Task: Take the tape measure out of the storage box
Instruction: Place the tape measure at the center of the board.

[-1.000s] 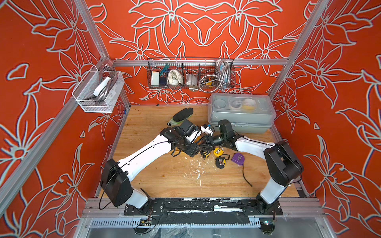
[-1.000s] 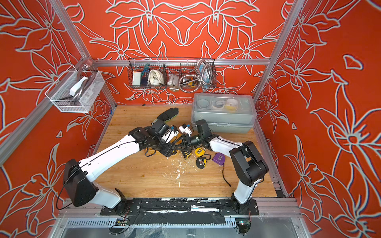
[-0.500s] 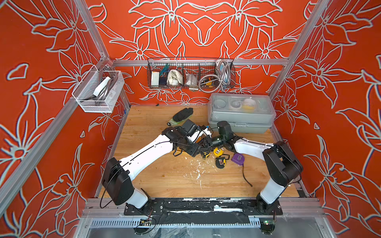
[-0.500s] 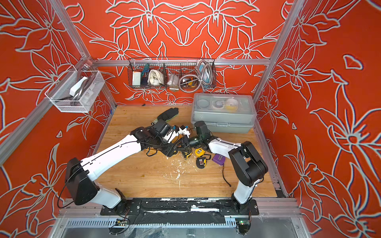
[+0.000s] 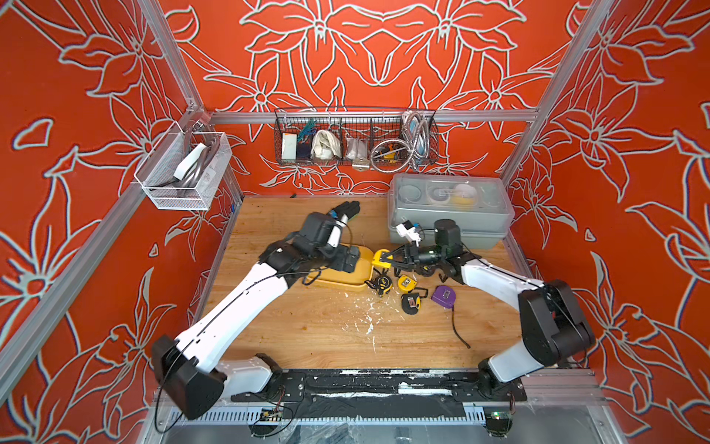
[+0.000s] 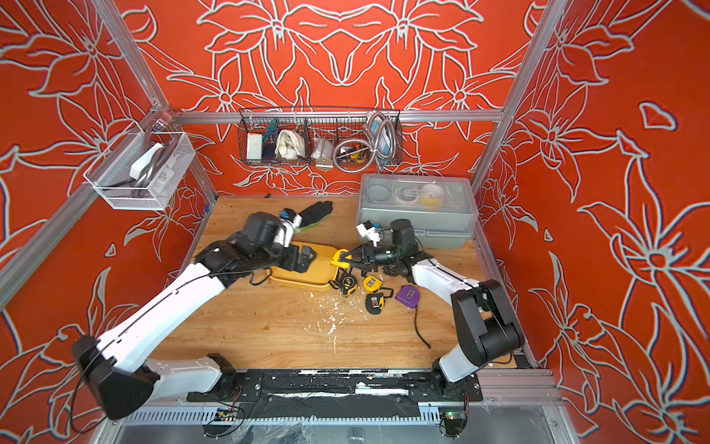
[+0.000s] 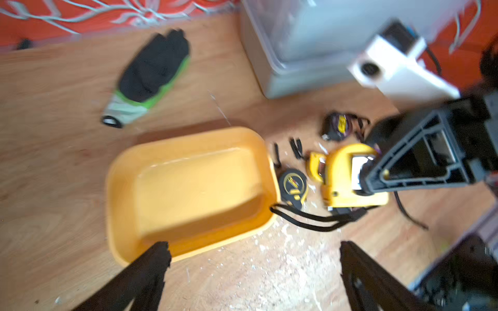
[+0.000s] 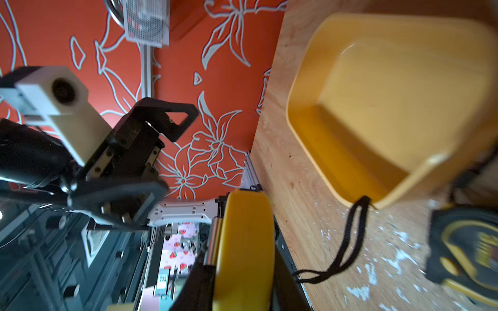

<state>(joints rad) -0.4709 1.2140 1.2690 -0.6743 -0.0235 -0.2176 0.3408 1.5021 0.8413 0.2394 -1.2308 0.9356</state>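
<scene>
The left hand stands fully open and empty above the storage box, which holds nothing. A black glove lies on the table beyond this hand, clear of the work.

Just past the left hand's fingertips, outside the box's end rim, the right hand is clamped on the tape measure, holding it off the table. The case is judged rigid, compact and fairly dense, with smooth plastic that may slip. The correct hold is across the two flat faces, as here. Its black wrist strap hangs loose near the box's corner and could snag.

Below the right hand lie a black-and-yellow tape, a small yellow tape, a black tape and a purple tape. Any set-down must avoid them. The grey toolbox stands behind the right hand.
</scene>
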